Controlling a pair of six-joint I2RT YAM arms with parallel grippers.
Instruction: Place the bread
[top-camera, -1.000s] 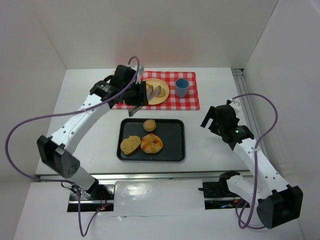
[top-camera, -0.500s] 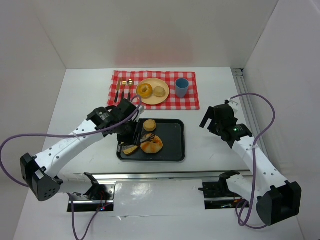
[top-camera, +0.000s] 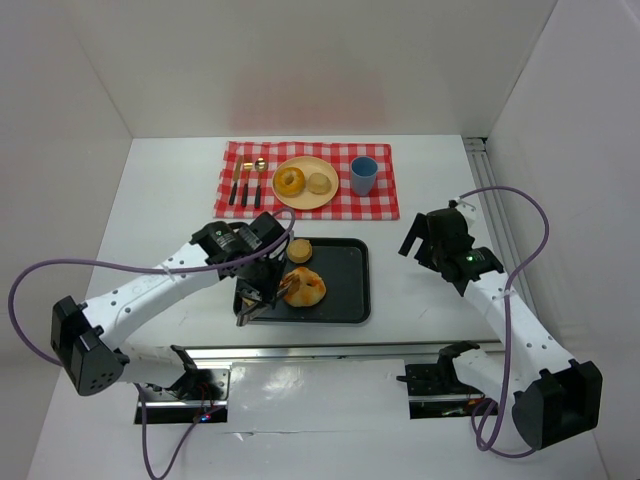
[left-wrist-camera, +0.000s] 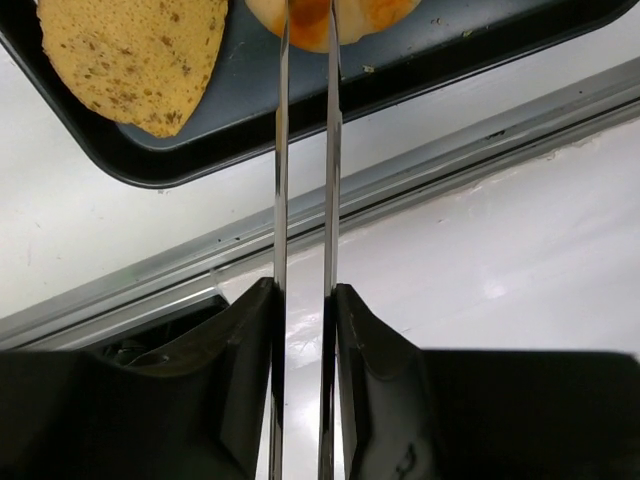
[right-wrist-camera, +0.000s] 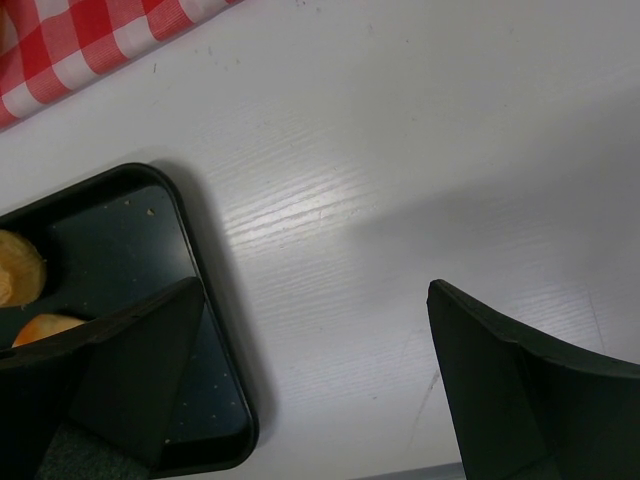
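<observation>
**Left claw at the twisted roll; right claw agape beside the tray**

Top view: the left claw (top-camera: 280, 288) hangs over the left half of the black tray (top-camera: 350, 300), the tips of its tongs at the near-left edge of the twisted roll (top-camera: 310, 290); the round bun (top-camera: 299, 250) lies just beyond the claw on the same tray; well beyond the claw, a yellow plate (top-camera: 305, 203) carries a ring-shaped bread (top-camera: 290, 181) and a small bun (top-camera: 319, 183); the plate rests on a checked cloth (top-camera: 385, 200), with cutlery (top-camera: 247, 183) to its left and a blue cup (top-camera: 363, 176) to its right; the right claw (top-camera: 418, 238) hangs over the white table (top-camera: 395, 290), right of the tray and apart from it.

Left wrist view: the two thin arms of the tongs held in the claw run parallel with only a narrow slit between them; their tips pass out of frame over the twisted roll, so whether they pinch it cannot be told; a flat seeded slice (left-wrist-camera: 130, 60) lies on the tray, left of the tongs in this view and apart from them.

Right wrist view: the right claw's jaws gape wide over the table; the tray's corner lies under and beside the left finger (right-wrist-camera: 110, 370); the checked cloth's edge shows far ahead, at the upper left.
</observation>
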